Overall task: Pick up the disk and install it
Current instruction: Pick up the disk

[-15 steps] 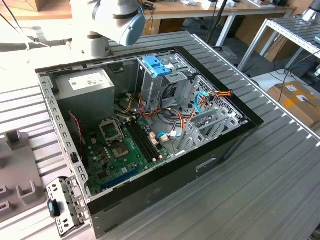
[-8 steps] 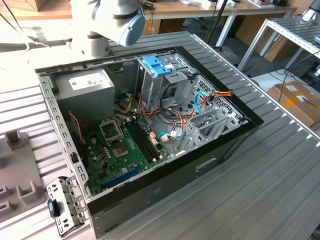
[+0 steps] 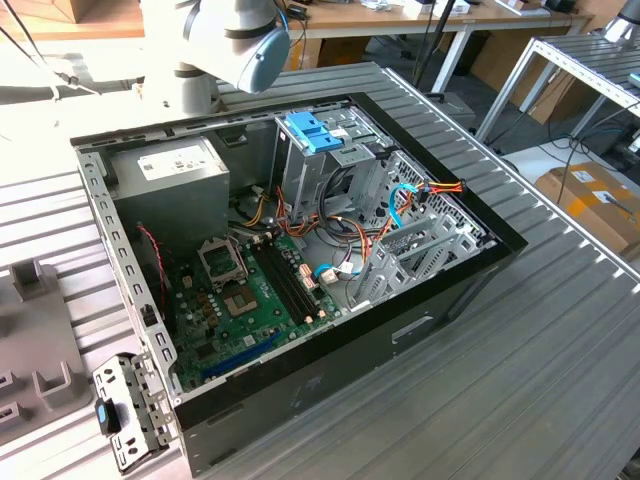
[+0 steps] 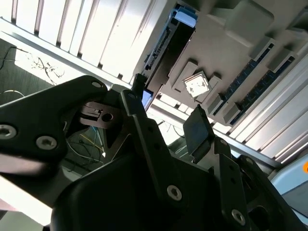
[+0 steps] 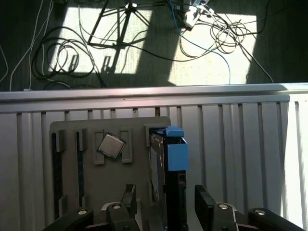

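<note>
The disk is a dark flat drive with bright blue rails, standing on edge in a slot of a grey holder tray. In the second wrist view the disk runs away from the fingers, its blue end farthest off. My gripper is open and hangs above the disk, not yet around it. The gripper holds nothing. In the exterior view the arm reaches up out of the picture behind the open computer case.
A square processor chip lies in the tray beside the disk. The tray sits near the ribbed table's edge, with cables on the floor beyond. Inside the case are a drive cage with a blue bracket, a grey power supply and the motherboard.
</note>
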`<state>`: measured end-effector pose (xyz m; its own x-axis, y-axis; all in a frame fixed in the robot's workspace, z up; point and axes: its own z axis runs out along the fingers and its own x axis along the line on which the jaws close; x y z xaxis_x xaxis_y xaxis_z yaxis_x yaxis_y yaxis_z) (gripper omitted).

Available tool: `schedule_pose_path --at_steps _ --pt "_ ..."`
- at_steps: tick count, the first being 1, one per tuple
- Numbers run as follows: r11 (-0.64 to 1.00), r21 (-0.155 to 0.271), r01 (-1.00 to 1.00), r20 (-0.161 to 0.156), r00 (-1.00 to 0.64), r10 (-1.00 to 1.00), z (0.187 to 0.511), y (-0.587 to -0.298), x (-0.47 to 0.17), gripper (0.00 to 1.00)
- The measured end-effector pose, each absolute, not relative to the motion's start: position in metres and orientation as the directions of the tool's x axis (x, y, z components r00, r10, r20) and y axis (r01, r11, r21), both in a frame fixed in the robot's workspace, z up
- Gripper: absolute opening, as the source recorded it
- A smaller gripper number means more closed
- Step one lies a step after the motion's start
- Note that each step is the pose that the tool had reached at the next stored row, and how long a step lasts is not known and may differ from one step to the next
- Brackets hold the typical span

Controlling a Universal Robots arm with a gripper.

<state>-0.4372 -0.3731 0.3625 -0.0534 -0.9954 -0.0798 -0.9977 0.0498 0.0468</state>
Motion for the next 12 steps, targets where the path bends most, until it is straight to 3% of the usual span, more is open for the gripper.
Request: schedule_pose_path --at_steps 12 --pt "0.05 0.047 -0.998 -0.08 -0.053 -0.995 0.3608 -0.3684 -0.4409 0.6"
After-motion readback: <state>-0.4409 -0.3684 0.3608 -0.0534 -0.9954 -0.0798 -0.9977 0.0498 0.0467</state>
